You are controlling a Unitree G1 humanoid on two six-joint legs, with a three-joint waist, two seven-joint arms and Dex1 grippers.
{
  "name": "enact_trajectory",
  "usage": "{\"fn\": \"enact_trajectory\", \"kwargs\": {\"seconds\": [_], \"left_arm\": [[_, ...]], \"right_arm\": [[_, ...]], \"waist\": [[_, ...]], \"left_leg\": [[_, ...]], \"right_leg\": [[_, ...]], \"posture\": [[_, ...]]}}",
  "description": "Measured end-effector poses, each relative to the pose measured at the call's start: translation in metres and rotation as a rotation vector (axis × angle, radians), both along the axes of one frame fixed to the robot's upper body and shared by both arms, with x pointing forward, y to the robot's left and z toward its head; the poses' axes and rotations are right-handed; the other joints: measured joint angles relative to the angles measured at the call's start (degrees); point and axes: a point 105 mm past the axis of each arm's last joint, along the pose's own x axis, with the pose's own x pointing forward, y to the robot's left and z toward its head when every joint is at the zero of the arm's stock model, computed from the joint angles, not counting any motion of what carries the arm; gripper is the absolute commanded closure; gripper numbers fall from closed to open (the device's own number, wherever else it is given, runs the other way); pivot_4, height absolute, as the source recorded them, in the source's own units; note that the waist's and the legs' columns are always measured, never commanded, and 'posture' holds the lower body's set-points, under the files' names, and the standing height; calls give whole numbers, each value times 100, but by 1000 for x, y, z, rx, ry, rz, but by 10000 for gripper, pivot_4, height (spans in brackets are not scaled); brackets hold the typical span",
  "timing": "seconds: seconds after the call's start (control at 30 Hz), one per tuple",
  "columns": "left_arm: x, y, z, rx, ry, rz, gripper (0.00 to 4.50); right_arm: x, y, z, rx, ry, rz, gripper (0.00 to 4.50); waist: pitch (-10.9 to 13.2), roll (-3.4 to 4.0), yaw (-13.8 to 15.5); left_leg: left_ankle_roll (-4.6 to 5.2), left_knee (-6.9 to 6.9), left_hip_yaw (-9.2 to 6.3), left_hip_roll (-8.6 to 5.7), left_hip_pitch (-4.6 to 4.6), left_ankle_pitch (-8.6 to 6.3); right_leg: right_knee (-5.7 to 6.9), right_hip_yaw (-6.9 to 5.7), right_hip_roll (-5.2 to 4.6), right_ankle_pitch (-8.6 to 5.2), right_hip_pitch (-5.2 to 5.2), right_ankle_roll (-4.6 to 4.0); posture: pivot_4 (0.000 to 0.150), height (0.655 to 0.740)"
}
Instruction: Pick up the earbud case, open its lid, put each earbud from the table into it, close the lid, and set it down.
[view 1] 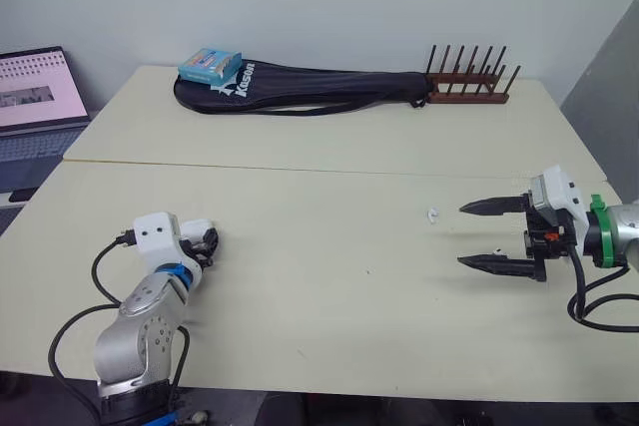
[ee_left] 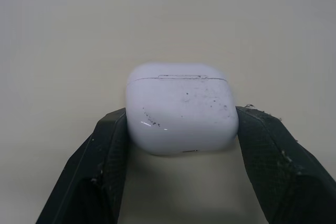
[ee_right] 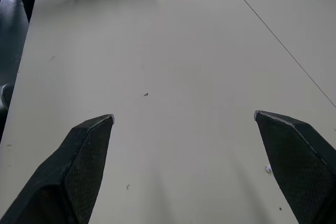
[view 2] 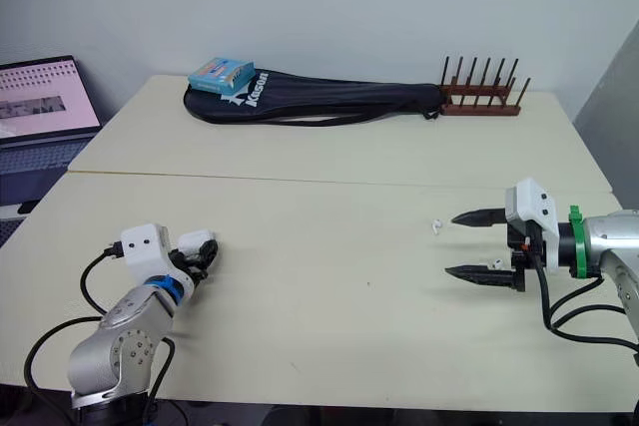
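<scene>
The white earbud case (ee_left: 181, 111) sits between my left gripper's fingers (ee_left: 105, 150), which press on both of its sides, low over the table. Its lid is down, with the seam showing. From the head, the left gripper (view 1: 203, 238) is at the table's front left. My right gripper (view 1: 460, 234) hovers at the right side, open wide, with nothing between its fingers. One small white earbud (view 1: 432, 214) lies on the table just ahead of the right gripper's far fingertip. It shows as a white speck (ee_right: 268, 169) beside that finger in the right wrist view.
A black racket bag (view 1: 300, 87) lies across the far table with a blue box (view 1: 210, 65) on its left end. A wooden peg rack (view 1: 469, 87) stands at the back right. A laptop (view 1: 35, 97) sits off the table's left edge.
</scene>
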Motion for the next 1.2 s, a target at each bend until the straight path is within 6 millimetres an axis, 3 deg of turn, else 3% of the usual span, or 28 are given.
{"fn": "enact_trajectory", "kwargs": {"seconds": [0.13, 0.3, 0.57, 0.83, 1.2], "left_arm": [[-4, -18, 1, 86, -29, -220, 17591], [-15, -93, 1, 64, -88, -685, 17591], [-43, -162, 22, 129, -281, -1171, 17591], [-54, -200, 47, 270, -531, -1424, 17591], [-55, -204, 48, 316, -608, -1465, 17591]], "right_arm": [[-3, -5, 2, -9, -4, -32, 0], [-8, -2, 0, 8, 34, -52, 0], [-17, 36, -11, 147, 279, -139, 0], [-22, 85, -26, 276, 564, -130, 0], [-20, 102, -32, 326, 694, -108, 0]], "waist": [[1, -1, 21], [11, -16, 80], [13, -16, 71], [12, -16, 104], [12, -15, 100]], "left_leg": [[-1, -2, 0, -1, -14, 0], [0, -2, 8, 1, -29, -1], [1, -13, 8, 12, -32, -1], [3, 3, 4, 4, -100, -1], [5, 3, -3, 7, -107, -1]], "right_leg": [[-31, -3, -12, 0, 1, 0], [-42, -2, -19, 0, -9, 0], [-34, 2, 8, 2, -18, -3], [-35, -6, 5, 5, -75, -3], [-25, -14, 6, 5, -89, -3]], "posture": [[1500, 7274], [1500, 7274], [1500, 7274], [1500, 7274], [1500, 7274]]}}
